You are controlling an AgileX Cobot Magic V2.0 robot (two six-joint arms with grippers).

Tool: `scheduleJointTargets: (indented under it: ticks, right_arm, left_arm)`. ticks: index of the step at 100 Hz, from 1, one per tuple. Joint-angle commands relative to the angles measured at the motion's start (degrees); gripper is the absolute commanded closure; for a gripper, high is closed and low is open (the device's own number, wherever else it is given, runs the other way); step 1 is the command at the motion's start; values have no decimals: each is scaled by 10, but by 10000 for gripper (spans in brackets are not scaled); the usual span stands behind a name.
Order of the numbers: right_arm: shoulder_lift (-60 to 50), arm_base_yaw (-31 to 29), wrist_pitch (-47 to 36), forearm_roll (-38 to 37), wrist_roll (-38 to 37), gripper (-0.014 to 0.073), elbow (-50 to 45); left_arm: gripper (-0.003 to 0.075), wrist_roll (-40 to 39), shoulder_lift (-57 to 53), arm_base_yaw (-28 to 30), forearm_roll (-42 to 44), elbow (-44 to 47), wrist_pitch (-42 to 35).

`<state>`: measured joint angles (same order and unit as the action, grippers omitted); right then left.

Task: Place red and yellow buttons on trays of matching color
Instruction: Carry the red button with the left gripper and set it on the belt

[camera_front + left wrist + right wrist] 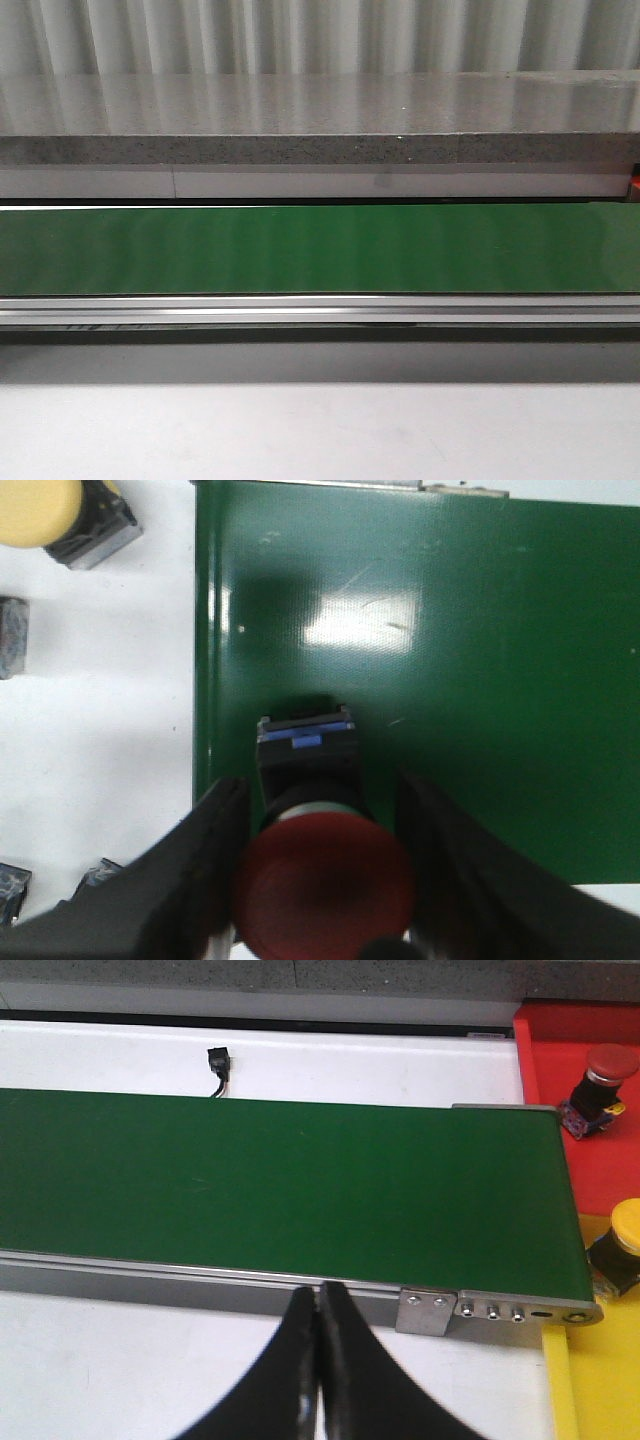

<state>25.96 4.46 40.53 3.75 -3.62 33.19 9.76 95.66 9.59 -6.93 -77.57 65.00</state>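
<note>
Left wrist view: a red button (325, 885) is being held between the two dark fingers (215, 850) of the left gripper (322, 880). The fingers are lying close along either side of the red cap, and the black body of the button, with its small blue tab, is projecting forward past the fingertips. The button is being held over the green belt (450, 680), near the belt's edge, beside the white desk (100, 710). On that desk, a yellow button (55, 515) on a black base is being shown well apart from the gripper, and small grey parts (12, 635) are lying near the frame's border.

Right wrist view: the right gripper (318, 1360) is being shown pressed fully together, fingertip against fingertip, with nothing between them. It is being held over the white desk, just beside the belt's metal side rail (200, 1282). At the belt's end, a second red button (600, 1080) is resting on a red tray (545, 1055), and a second yellow button (620, 1245) is resting on a yellow tray (600, 1380). A small black connector (218, 1060) is lying on the white surface along the belt's far edge.

Front view: the green belt (320, 248), its rail and a grey ledge (320, 120) are being shown. Neither gripper and no button are being captured there, and just the edge of the red tray is showing at the right border.
</note>
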Motion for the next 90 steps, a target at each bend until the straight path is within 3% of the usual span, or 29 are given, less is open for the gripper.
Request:
scheduleJointTargets:
  ticks: [1,10,22,30,56,90]
  right_arm:
    - [2,1,-38,1,6,659,13]
    - [2,1,-38,1,6,659,13]
    - [2,1,-38,1,6,659,13]
    - [2,1,-38,1,6,659,13]
    - [2,1,-38,1,6,659,13]
    - [2,1,-38,1,6,659,13]
  left_arm:
    - [580,2,-9,-10,-3,-16,-12]
    - [489,2,-6,-10,-9,-16,-13]
    - [218,2,-6,-10,-29,-25,-16]
    - [109,2,-6,-10,-47,-42,-20]
    - [101,-52,-6,-1,-43,-130,-19]
    - [102,-107,15,90,8,-148,22]
